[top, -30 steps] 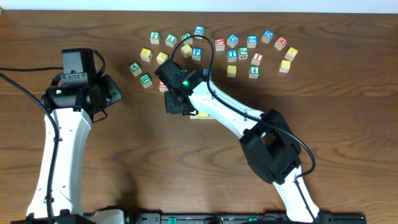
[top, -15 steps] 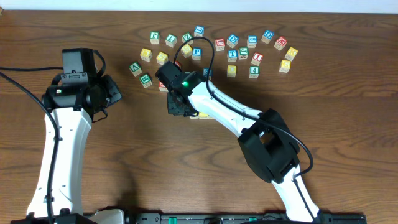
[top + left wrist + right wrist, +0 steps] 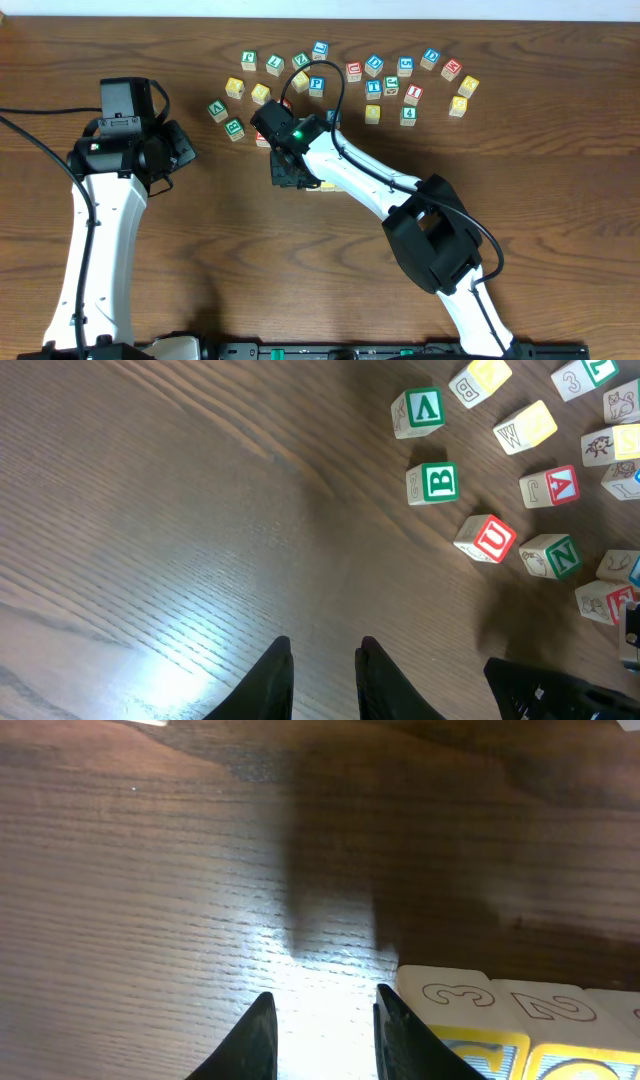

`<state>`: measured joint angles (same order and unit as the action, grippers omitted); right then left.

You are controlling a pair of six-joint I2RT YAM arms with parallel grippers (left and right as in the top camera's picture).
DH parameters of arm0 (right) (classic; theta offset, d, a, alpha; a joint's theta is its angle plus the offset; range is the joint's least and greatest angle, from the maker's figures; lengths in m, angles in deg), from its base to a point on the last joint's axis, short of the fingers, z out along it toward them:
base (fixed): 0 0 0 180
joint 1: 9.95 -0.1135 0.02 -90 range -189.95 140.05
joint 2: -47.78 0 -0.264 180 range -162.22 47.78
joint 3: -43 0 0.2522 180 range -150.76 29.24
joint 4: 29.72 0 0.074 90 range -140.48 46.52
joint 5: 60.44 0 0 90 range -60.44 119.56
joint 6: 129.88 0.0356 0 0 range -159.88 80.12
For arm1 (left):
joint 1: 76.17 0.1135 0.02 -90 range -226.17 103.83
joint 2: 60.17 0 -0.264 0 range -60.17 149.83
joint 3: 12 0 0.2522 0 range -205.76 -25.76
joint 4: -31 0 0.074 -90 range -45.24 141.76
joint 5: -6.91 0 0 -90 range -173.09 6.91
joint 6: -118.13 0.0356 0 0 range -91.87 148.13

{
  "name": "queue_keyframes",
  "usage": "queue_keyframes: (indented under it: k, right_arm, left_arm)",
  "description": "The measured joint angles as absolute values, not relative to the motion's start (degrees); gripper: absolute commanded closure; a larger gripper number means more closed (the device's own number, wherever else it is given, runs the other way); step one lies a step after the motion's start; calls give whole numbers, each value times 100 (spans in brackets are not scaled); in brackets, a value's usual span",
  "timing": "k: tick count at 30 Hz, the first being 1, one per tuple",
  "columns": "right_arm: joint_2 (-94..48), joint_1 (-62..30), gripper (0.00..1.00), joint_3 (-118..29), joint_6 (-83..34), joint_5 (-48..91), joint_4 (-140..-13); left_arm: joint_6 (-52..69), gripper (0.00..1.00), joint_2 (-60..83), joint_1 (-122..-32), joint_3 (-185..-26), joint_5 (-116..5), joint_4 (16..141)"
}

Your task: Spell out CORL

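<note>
While our black right gripper (image 3: pixel 326 992) hangs part open and empty, two small yellow-faced wooden cubes (image 3: pixel 520 1020) lie at its three o'clock; our black left gripper (image 3: pixel 325 643) is part open too.

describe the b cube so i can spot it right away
On the table, go to the left end of the scatter of letter cubes along the far side. The B cube sits just on the robot's side of the leftmost, the A cube. Its top shows a green B, unlike the A or the red U cube alongside.

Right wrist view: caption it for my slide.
Partly open fingers over the table, beside the 3 cube and 2 cube.
</note>
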<state>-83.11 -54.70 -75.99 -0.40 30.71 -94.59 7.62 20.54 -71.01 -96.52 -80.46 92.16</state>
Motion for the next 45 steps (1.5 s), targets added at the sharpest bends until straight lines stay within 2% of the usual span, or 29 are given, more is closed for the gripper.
queue_keyframes:
  k: [45]
  right_arm:
    - [-8311, -5320, 70, -7599, -38, 3066, -9551]
  left_arm:
    - [762, 78, 2054, -7101, -9652, -8046, 9218]
